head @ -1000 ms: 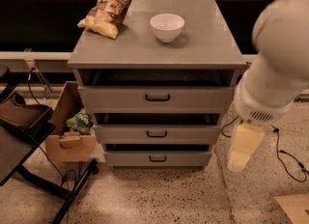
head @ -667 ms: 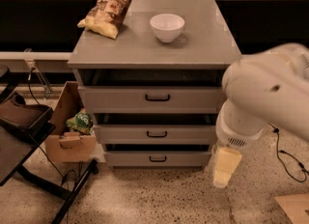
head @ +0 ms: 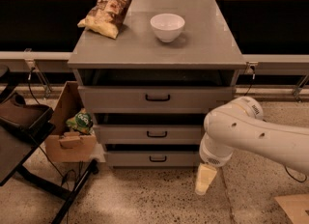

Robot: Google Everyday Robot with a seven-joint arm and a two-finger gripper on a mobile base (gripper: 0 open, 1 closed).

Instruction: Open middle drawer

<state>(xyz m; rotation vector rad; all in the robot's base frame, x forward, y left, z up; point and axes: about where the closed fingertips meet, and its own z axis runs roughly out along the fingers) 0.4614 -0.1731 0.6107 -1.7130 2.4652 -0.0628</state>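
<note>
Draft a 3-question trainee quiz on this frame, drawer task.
1. True or false: the gripper is touching the handle of the middle drawer.
2. What sits on the cabinet top beside the chip bag? A) white bowl B) mug C) plate
3. Fill in: the gripper hangs low near the floor, off the right end of the ___ drawer.

Key: 1 false, it hangs apart from the cabinet; 2 A; 3 bottom drawer.
</note>
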